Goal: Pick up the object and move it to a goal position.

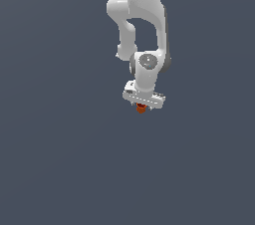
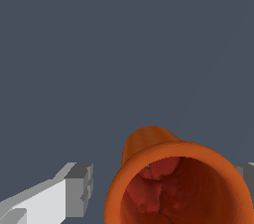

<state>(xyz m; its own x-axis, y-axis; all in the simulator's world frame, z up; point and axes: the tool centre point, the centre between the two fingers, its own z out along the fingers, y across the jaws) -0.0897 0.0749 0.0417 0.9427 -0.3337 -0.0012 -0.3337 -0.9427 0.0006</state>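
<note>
I count one orange-red cup-shaped object [image 2: 173, 183], one arm of mine [image 1: 142, 25], one gripper [image 1: 142, 105], and two grey-tipped fingers [image 2: 79, 188] flanking it.

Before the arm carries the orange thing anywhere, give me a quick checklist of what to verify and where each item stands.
1. Orange object sits between the fingers of the gripper: ok, both views.
2. Fingers actually pressing on it: cannot tell; in the wrist view one finger stands apart from its rim.
3. Object lifted off any surface: cannot tell, the background is uniform.
4. Goal position visible: not ok, no marker shows.
5. Path free of obstacles: ok, nothing else is visible.
</note>
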